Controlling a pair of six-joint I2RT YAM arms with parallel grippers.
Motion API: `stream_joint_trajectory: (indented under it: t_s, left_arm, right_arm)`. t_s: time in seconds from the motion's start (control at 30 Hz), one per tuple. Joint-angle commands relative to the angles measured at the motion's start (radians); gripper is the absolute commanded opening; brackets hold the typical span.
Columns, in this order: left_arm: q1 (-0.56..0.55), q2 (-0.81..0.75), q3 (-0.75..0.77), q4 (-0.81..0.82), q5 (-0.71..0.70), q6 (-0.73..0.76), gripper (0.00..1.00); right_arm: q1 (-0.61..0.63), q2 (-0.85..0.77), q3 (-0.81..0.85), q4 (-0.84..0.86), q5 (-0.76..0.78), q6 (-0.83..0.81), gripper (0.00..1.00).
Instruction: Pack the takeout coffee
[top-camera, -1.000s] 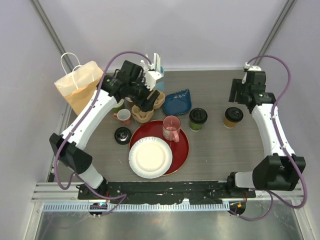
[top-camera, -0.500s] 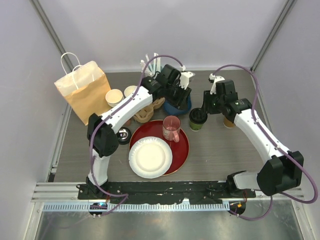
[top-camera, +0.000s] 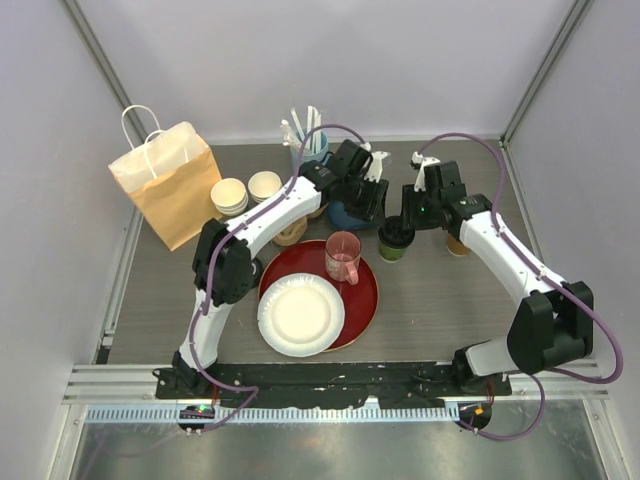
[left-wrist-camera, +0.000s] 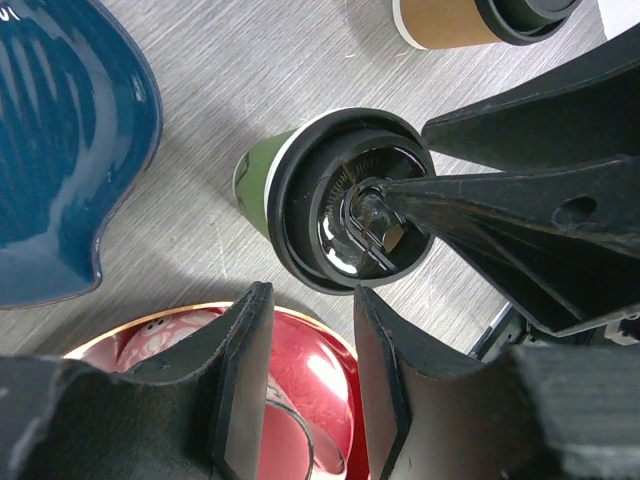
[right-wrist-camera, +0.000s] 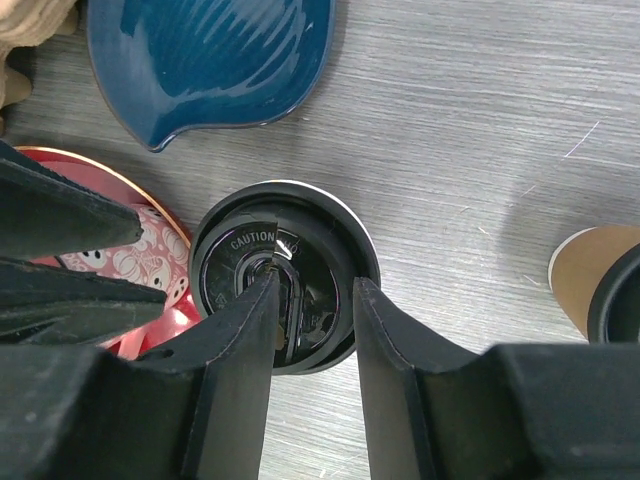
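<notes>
The green-sided takeout coffee (top-camera: 393, 243) with its black lid (left-wrist-camera: 350, 200) stands just right of the red plate. My right gripper (right-wrist-camera: 312, 285) hovers open straight above that lid (right-wrist-camera: 285, 290), nothing between its fingers. My left gripper (left-wrist-camera: 308, 298) is open too, beside the cup on the red plate's side and gripping nothing. Seen from above, the left gripper (top-camera: 372, 203) and right gripper (top-camera: 408, 213) crowd in close over this cup. The kraft-brown takeout coffee (right-wrist-camera: 600, 280) stands to the right (left-wrist-camera: 450, 20), mostly under the right arm in the top view (top-camera: 458, 244).
A blue dish (right-wrist-camera: 210, 60) lies behind the green cup. The red plate (top-camera: 366, 292) carries a pink mug (top-camera: 343, 257) and a white paper plate (top-camera: 300, 315). A brown paper bag (top-camera: 165, 180), stacked lidless cups (top-camera: 230, 196) and a utensil holder (top-camera: 305, 140) stand at the back left.
Both arms have swung in toward the green cup, the left from the back left, the right from the back right. Both pairs of jaws have narrowed.
</notes>
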Motion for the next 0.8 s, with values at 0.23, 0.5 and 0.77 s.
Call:
stream_joint_trajectory:
  t_s: [0.23, 0.5, 0.77]
  left_arm:
    - [-0.024, 0.057, 0.072, 0.055, 0.036, -0.079, 0.36]
    - [-0.029, 0.091, 0.057, 0.051, 0.045, -0.096, 0.31]
    - [-0.031, 0.12, -0.029, 0.06, 0.077, -0.142, 0.28]
  right_arm:
    - [-0.01, 0.003, -0.038, 0.059, 0.004, -0.001, 0.37]
    - [-0.021, 0.006, -0.066, 0.07, -0.015, 0.005, 0.33]
    - [-0.052, -0.013, -0.181, 0.126, -0.056, 0.046, 0.32]
